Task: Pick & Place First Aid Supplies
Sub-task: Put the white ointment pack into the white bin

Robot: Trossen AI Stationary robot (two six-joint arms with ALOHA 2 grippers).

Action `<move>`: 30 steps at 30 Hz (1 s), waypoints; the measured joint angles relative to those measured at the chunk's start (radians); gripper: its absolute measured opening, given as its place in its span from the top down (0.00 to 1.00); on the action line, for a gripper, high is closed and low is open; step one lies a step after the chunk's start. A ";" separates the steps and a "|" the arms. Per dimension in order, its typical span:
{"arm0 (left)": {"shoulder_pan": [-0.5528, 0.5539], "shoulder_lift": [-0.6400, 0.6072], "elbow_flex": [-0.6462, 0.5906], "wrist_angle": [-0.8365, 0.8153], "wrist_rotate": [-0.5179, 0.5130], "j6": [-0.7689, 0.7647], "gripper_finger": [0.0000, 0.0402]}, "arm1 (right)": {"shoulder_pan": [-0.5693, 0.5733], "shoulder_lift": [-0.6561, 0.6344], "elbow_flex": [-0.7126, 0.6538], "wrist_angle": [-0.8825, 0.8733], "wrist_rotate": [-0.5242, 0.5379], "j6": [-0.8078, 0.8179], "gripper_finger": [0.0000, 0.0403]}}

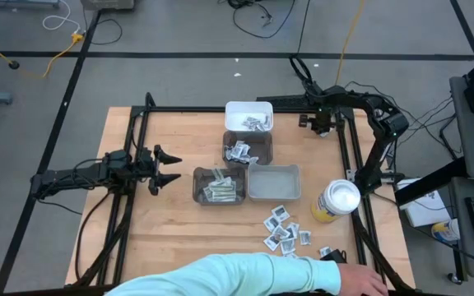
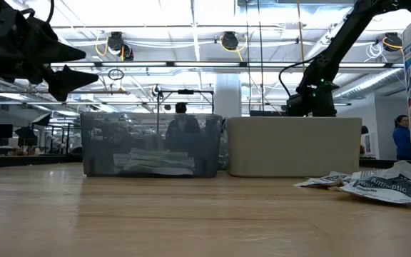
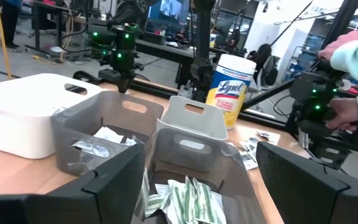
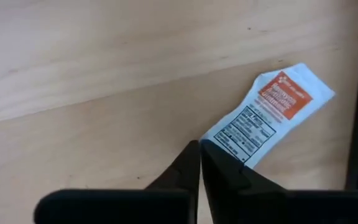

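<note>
packet (image 4: 263,121) edge sits pinched in the closed right hand (image 4: 201,155), seen only by its wrist view; left hand (image 1: 161,168) open.

The yellow canister (image 3: 229,87) carries the brand name "Lysol" in blue script on its label; in the low view its label also shows "99.9%" and "WIPES". A white sachet (image 2: 385,187) lying on the table reads "Antiseptic". Print on the orange-marked packet (image 4: 267,114) is too small to read.

Wooden bench (image 1: 171,238), four small bins clustered mid-bench (white one (image 1: 248,116) farthest), yellow wipes canister (image 1: 336,202) at right, a person's pale sleeve (image 1: 237,278) along the near edge
</note>
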State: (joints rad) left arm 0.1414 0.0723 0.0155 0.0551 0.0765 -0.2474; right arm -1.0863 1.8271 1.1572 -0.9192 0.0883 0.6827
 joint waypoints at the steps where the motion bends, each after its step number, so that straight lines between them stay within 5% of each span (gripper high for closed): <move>1: 0.000 0.000 0.000 0.000 0.000 0.000 0.23 | 0.000 0.000 0.000 0.000 0.000 -0.005 0.98; 11: 0.000 0.000 0.000 0.000 0.000 0.000 0.23 | 0.000 -0.014 -0.004 -0.016 0.021 -0.047 1.00; 30: 0.000 0.000 0.000 0.000 0.000 0.000 0.23 | 0.001 -0.265 -0.002 -0.097 -0.011 -0.036 1.00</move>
State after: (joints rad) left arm 0.1413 0.0723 0.0154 0.0555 0.0765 -0.2474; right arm -1.0851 1.5618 1.1553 -1.0163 0.0774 0.6464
